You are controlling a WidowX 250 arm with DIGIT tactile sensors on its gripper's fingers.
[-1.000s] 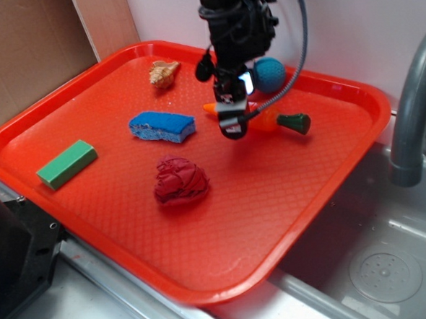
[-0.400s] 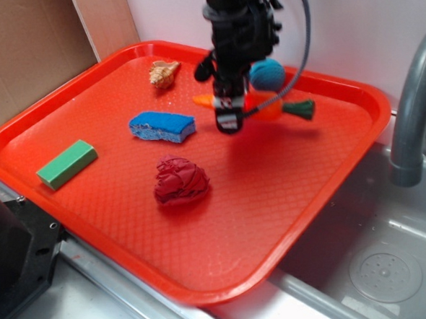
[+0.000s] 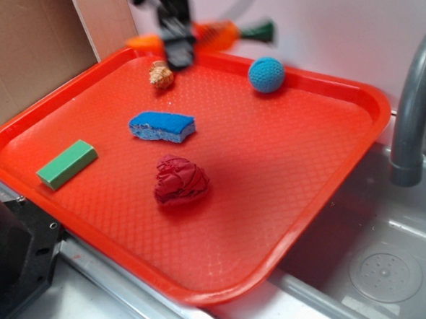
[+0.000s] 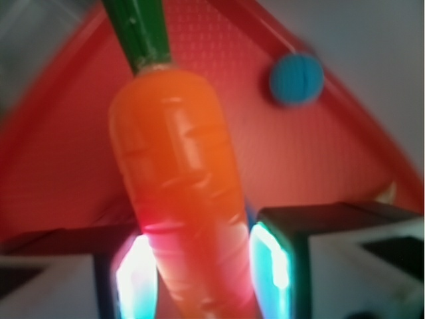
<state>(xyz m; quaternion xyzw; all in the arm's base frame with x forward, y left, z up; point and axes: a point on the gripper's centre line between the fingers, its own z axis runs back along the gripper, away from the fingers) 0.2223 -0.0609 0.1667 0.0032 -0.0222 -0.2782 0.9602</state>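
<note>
An orange toy carrot [image 3: 216,35] with a green top hangs in the air above the far edge of the red tray [image 3: 288,198], held crosswise. My gripper [image 3: 179,52] is shut on its narrow end, blurred by motion. In the wrist view the carrot [image 4: 179,179] fills the middle, squeezed between the two lit fingers [image 4: 272,262], and my gripper [image 4: 202,272] is shut around it. A shell [image 3: 162,76] lies just below the gripper on the tray. A blue ball [image 3: 266,74] sits to the right, seen also as the blue ball [image 4: 297,78] in the wrist view.
On the tray lie a blue sponge [image 3: 162,126], a green block [image 3: 66,164] and a crumpled red cloth [image 3: 179,180]. A grey faucet [image 3: 410,104] rises at the right over a metal sink [image 3: 382,265]. Cardboard [image 3: 25,48] stands at the back left.
The gripper has lifted the carrot off the tray and carried it up and to the left, from beside the blue ball to above the shell at the far edge.
</note>
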